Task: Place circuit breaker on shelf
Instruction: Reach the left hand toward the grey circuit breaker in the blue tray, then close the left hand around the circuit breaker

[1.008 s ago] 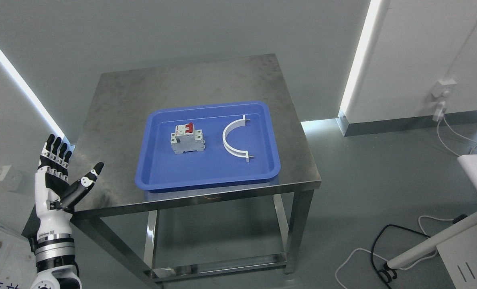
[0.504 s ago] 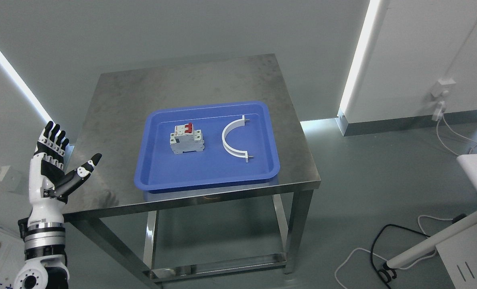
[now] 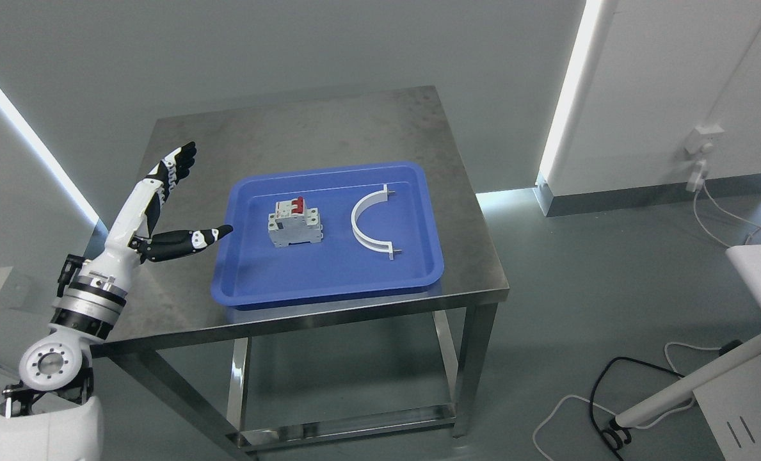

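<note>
- Your left hand [image 3: 162,205] hovers spread, empty, over the table's left edge.
- Pinch the rigid, light grey-and-red plastic circuit breaker [image 3: 295,222] by its flat sides.

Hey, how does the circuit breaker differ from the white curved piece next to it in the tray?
The circuit breaker is a blocky grey-white box with red switches; the curved piece is a thin, plain white arc. The breaker stands taller, while the arc lies flat. Both sit apart in the blue tray, untouched.

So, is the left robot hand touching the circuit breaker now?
Apart. In the head view, the left robot hand is open near the tray's left edge, with bare blue tray between its thumb and the circuit breaker.
</note>
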